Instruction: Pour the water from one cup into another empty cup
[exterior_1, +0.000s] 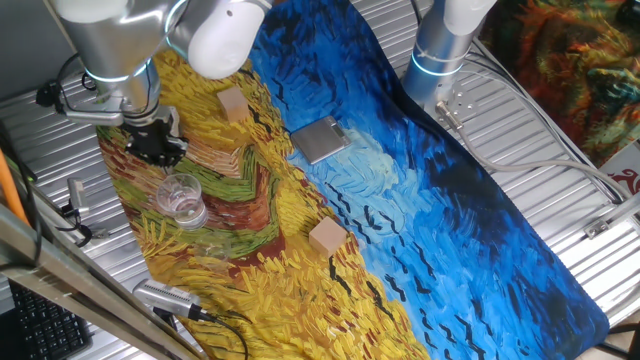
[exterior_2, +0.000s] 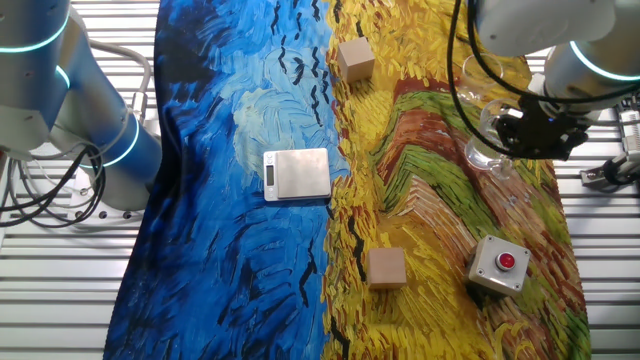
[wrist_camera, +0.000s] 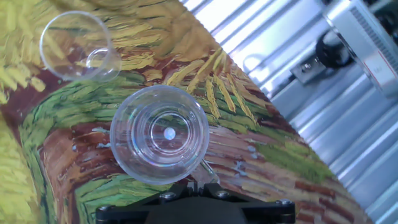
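Observation:
Two clear cups stand on the yellow side of the painted cloth. In the hand view the near cup (wrist_camera: 160, 134) is seen from above, right in front of my gripper (wrist_camera: 199, 182). The fingers are closed together just short of the cup. It also shows in the other fixed view (exterior_2: 488, 145), just left of the black gripper (exterior_2: 522, 135). In one fixed view it shows beside the gripper (exterior_1: 157, 148). The second cup (wrist_camera: 79, 46) (exterior_1: 182, 197) (exterior_2: 478, 75) stands apart, a short way beyond. I cannot tell how much water either cup holds.
A small silver scale (exterior_1: 320, 140) (exterior_2: 297, 173) lies mid-cloth. There are two wooden blocks (exterior_1: 327, 237) (exterior_1: 232, 103) and a grey box with a red button (exterior_2: 498, 265). A second arm's base (exterior_1: 440, 50) stands beside the cloth. The ribbed metal table edge (wrist_camera: 323, 124) lies close to the cups.

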